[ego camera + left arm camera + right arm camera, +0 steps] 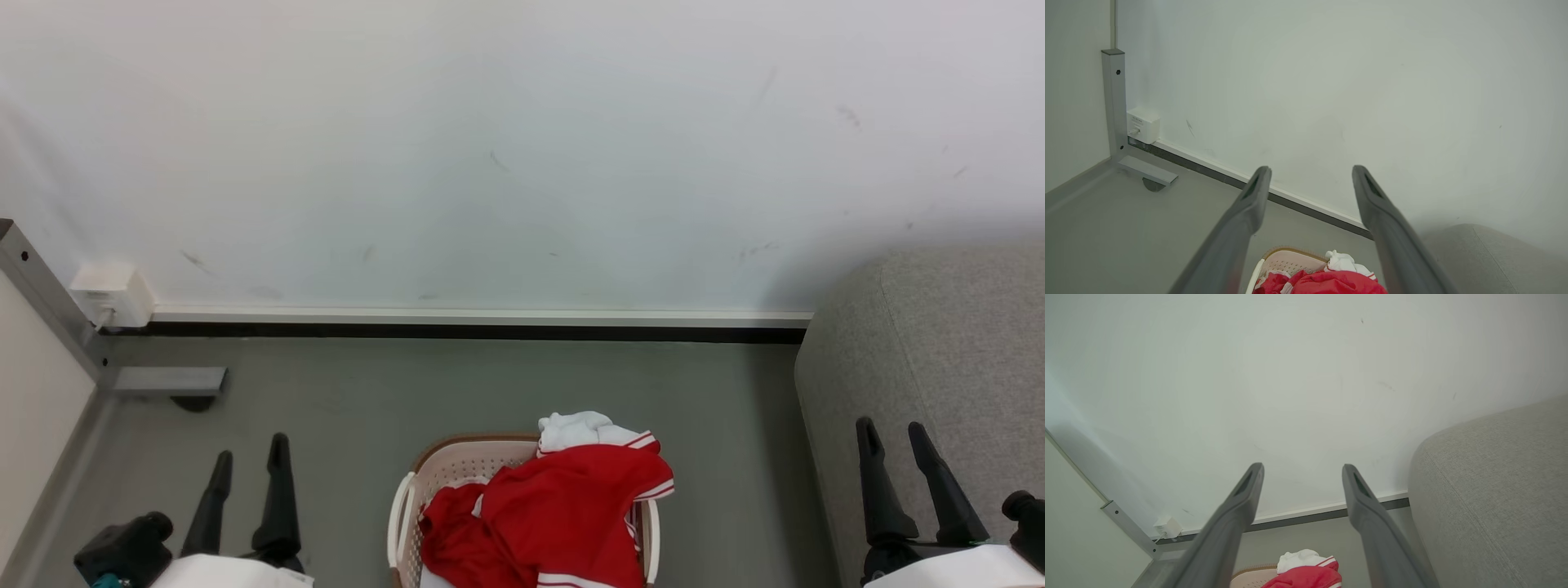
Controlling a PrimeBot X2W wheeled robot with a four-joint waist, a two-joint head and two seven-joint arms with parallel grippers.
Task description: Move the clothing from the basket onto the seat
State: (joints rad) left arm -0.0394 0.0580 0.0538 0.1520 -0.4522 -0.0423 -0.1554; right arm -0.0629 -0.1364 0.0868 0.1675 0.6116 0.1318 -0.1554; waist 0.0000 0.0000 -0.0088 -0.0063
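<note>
1 scuffed white wall (522, 147), 1 white-and-black skirting strip (490, 322) along its foot, 1 white socket box (110, 294) at the floor's left corner, 1 grey metal post (49, 302) beside it, grey floor (490, 384)

Soft cloth clothing (563, 506), perforated plastic basket (445, 467), woven matt fabric seat (939, 351).

clothing (563, 506): red-white heap draped over basket (445, 469) rim | basket: cream, seemingly upright | seat (939, 367): grey, rightward

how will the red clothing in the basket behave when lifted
Probably floppy: the red clothing lies crumpled in folds, so it should sag and trail. It drapes over the basket rim, so lifting may snag or tug the basket.
</note>
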